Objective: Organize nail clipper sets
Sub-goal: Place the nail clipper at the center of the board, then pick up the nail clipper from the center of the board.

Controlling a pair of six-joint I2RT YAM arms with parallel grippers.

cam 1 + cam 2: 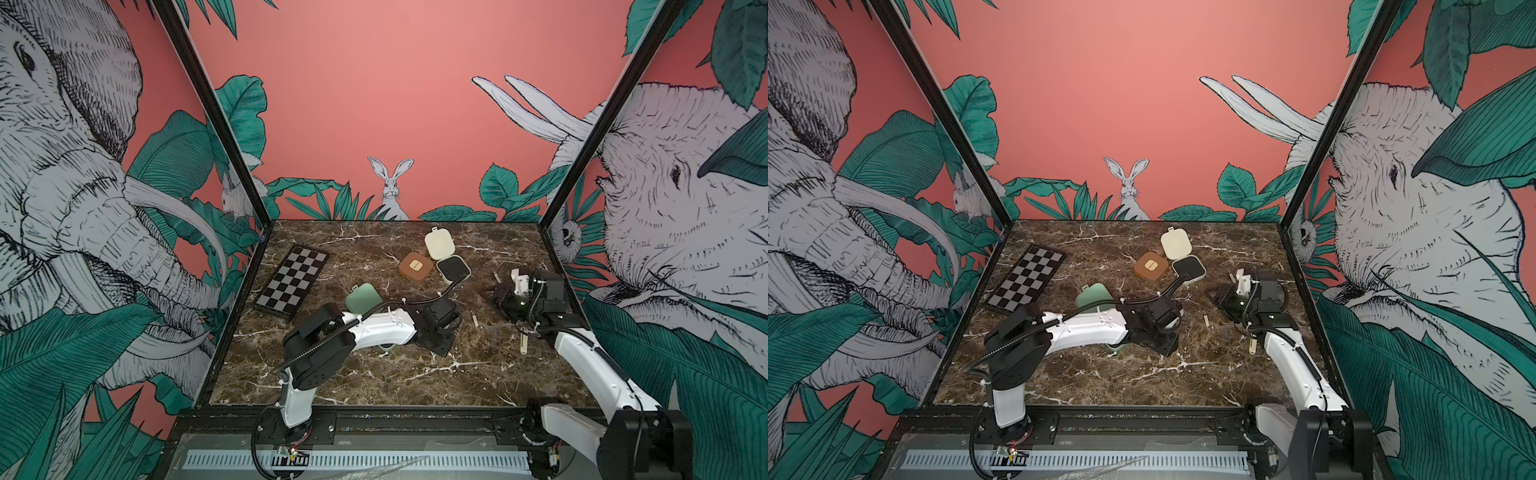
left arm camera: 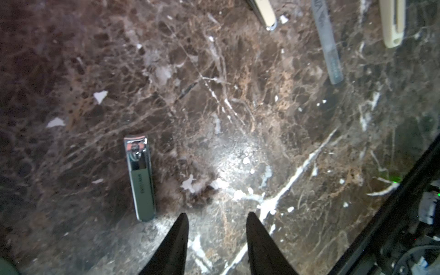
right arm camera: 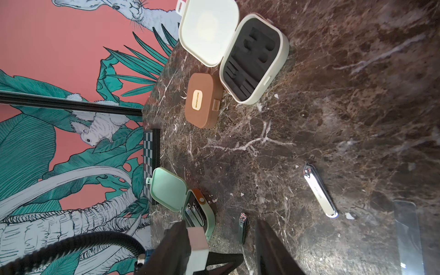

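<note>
The mint green case [image 1: 364, 297] stands open with silver tools [image 3: 194, 213] inside. The brown case [image 1: 415, 266] is shut. The cream case [image 3: 254, 59] lies open and its black insert is bare. A green nail clipper [image 2: 140, 178] lies on the marble just beside my left gripper [image 2: 217, 216], which is open over bare marble. My right gripper [image 3: 221, 225] is open too, low over the table right of centre, with nothing between its fingers. A cream clipper [image 3: 320, 192] and a clear nail file [image 2: 327, 42] lie loose between the arms.
A black-and-grey checkerboard [image 1: 291, 280] lies at the left by the wall. Another cream tool [image 1: 524, 345] rests beside the right arm, and a small one [image 1: 496, 277] lies behind the right gripper. Printed walls close three sides of the marble table [image 1: 374, 386].
</note>
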